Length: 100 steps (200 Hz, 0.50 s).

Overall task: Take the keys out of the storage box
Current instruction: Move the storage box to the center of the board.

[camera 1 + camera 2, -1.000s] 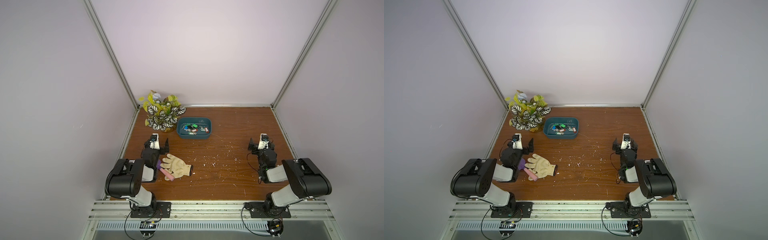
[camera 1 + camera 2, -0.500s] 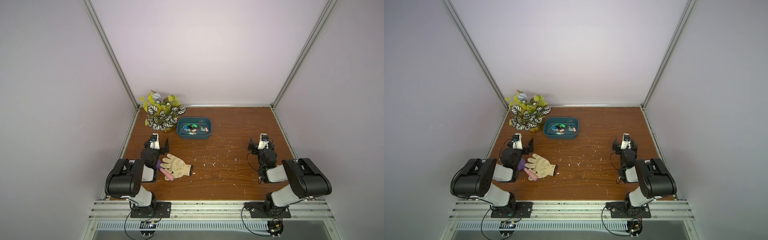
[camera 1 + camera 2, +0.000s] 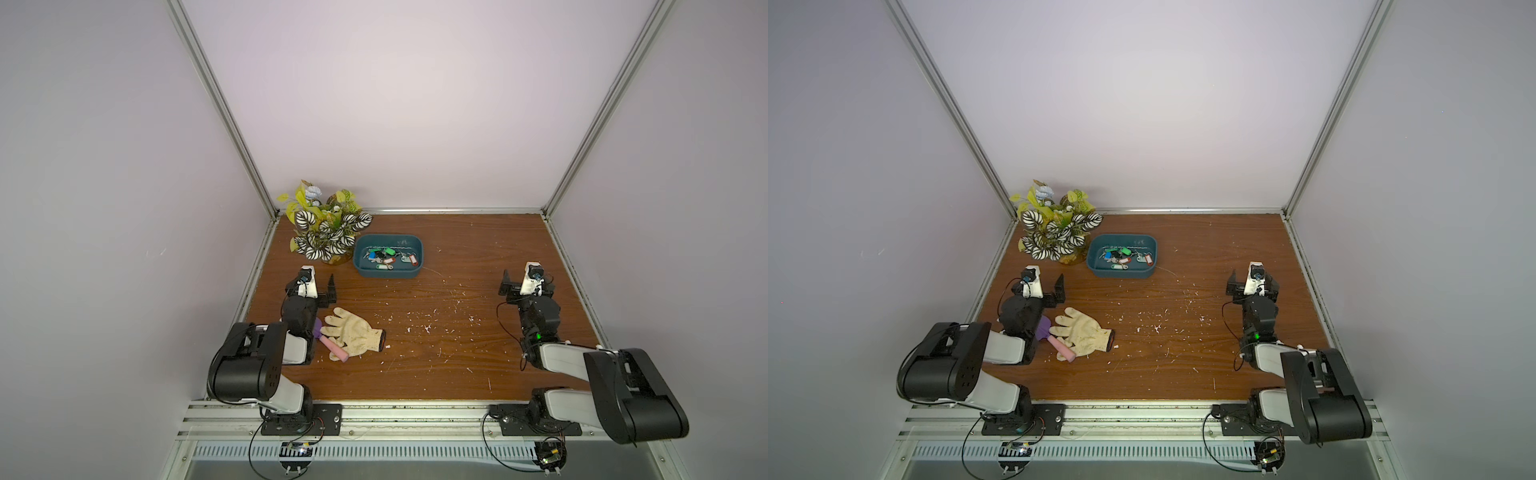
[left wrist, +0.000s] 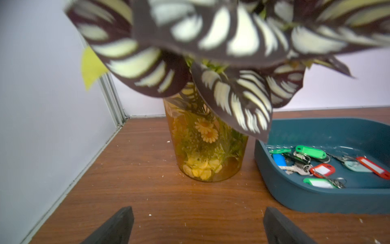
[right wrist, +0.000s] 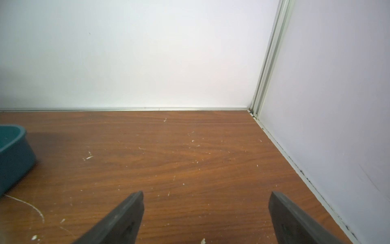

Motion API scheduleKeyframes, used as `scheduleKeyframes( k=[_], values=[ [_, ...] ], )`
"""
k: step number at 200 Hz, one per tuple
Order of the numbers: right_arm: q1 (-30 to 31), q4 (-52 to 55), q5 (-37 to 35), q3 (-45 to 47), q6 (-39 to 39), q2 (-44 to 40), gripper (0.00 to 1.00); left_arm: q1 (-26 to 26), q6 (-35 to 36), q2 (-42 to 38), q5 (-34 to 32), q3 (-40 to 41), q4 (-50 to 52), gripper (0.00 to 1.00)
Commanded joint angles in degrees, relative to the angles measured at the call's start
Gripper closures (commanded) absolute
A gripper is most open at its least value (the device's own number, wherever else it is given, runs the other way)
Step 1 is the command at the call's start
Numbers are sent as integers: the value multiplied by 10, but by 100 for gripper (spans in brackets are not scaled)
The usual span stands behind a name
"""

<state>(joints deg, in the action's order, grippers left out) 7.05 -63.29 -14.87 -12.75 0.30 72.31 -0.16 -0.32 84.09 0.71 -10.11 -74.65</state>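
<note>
looking down in both top views, the box [image 3: 388, 273] sits on the table [image 3: 469, 245] toward the back wall, just beside the potted plant [image 3: 326, 237], and the keys [image 3: 387, 258] all lie inside it in a loose tangle of coloured tags; none is out yet. the left gripper [image 3: 312, 286] hovers above the table near the plant, with the box ahead and to its right. the right gripper [image 3: 527, 286] is well apart across the table. both are spread wide and hold nothing. a glove [image 3: 353, 336] and a pink tool [image 3: 336, 352] lie by the left arm, and white flecks [image 3: 424, 328] dot the wood. from the left wrist, the box wall is close, with green, red and blue tags plain on its floor and striped leaves hanging over its corner. from the right wrist, only one end of the box shows, and just wood lies between the spread jaws. the step in hand looks like the first reach, and the left arm seems better placed. doing it well probably means rising over the wall, coming down from above, keeping clear of the leaves, and closing on one tag at the pile's edge, since tags give a firmer hold than thin rings. tangled rings may drag neighbours along, so lift slowly.
</note>
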Motion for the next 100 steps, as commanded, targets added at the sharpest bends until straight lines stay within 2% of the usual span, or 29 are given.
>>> scheduleKeyframes(
  k=[1,11,19,35,47,55,70,100],
  values=[
    [2,121,-54,-54,134,-40,1,-40,32,-63,-66,-4,48,0],
    [2,179,-91,-76,210,-46,1,-58,52,-95,-77,-10,77,0],
    [1,215,-78,-94,228,-45,0,-68,44,-125,-77,-12,92,0],
    [2,248,27,-130,199,-30,0,-68,-81,-180,-110,-6,99,0],
    [6,272,103,-165,186,-6,0,-68,-148,-209,-132,-23,168,0],
    [15,300,131,-196,181,17,1,-69,-147,-219,-108,-55,249,0],
    [53,358,135,-258,165,66,0,-68,-136,-198,-54,-122,363,0],
    [152,449,81,-385,138,167,0,-69,-146,-141,16,-168,399,0]
  ],
)
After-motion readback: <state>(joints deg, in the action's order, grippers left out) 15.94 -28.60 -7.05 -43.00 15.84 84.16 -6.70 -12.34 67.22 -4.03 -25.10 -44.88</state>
